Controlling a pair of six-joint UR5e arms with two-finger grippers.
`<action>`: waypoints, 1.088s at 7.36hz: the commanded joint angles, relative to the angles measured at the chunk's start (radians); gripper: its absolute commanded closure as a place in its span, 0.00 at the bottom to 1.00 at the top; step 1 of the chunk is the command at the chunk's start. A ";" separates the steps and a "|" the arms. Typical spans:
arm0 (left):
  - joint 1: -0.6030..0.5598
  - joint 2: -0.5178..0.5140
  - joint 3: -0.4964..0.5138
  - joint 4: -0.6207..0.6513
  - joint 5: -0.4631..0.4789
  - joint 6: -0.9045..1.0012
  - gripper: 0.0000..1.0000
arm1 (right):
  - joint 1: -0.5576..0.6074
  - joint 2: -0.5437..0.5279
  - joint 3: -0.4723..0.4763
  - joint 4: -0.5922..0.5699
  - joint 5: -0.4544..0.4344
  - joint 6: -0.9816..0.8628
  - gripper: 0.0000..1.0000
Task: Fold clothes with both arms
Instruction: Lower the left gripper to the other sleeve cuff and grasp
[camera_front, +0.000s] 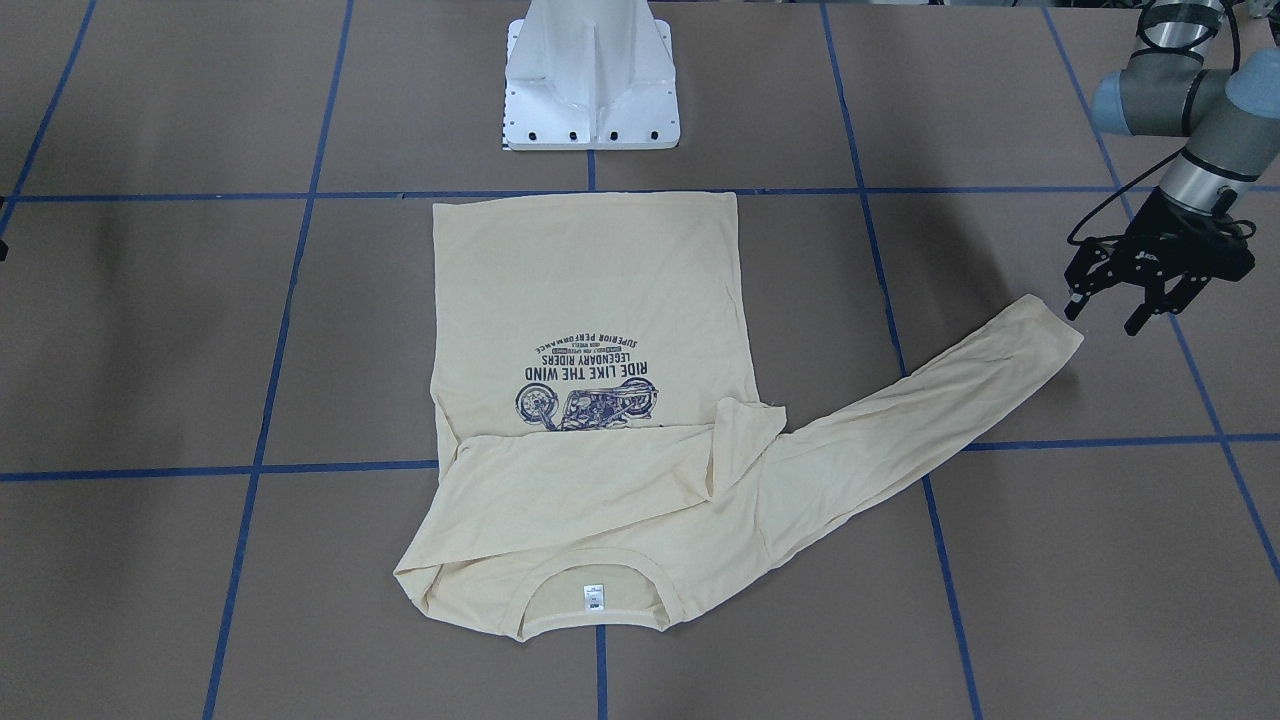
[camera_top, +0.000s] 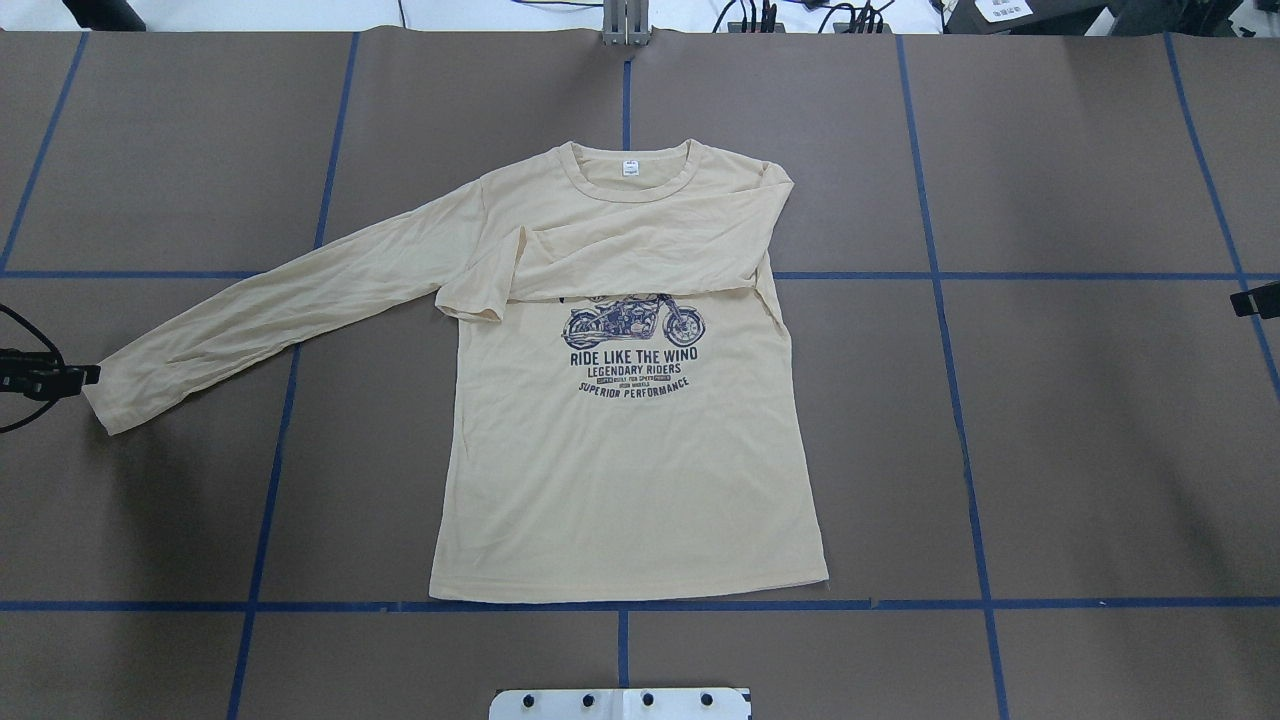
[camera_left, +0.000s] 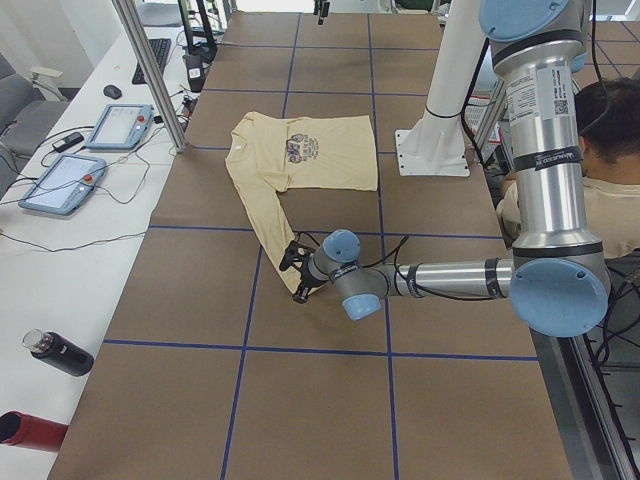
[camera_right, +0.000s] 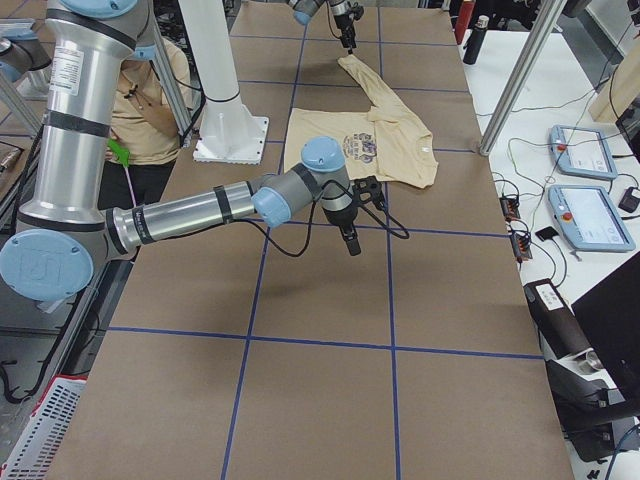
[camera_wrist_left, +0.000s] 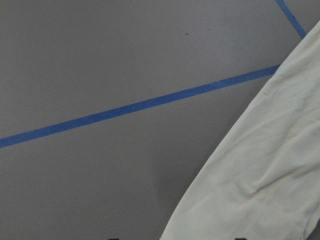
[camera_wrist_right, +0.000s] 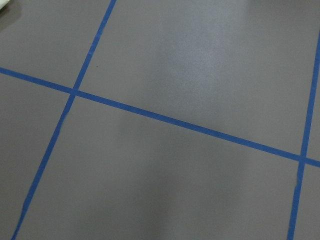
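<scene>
In the front-facing view the T-shirt lies flat on the table, one sleeve folded across its chest. The other sleeve stretches out to the left gripper, whose fingers stand spread just beside the cuff. Overhead, the right gripper sits well apart on the shirt's other side; it is spread wide.

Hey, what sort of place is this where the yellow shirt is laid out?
Probably a robotics lab or test cell. The left arm, a grey industrial type, works over a table gridded with blue tape, and teach pendants lie on a side bench.
</scene>
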 joint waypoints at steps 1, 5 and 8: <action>0.011 -0.006 0.018 -0.001 0.011 0.004 0.38 | -0.001 0.000 0.000 0.000 -0.001 0.000 0.00; 0.011 -0.029 0.049 -0.003 0.012 0.013 0.49 | 0.001 0.000 -0.002 0.000 -0.004 0.000 0.00; 0.028 -0.030 0.055 -0.003 0.012 0.013 0.49 | -0.001 0.000 -0.002 0.000 -0.004 0.000 0.00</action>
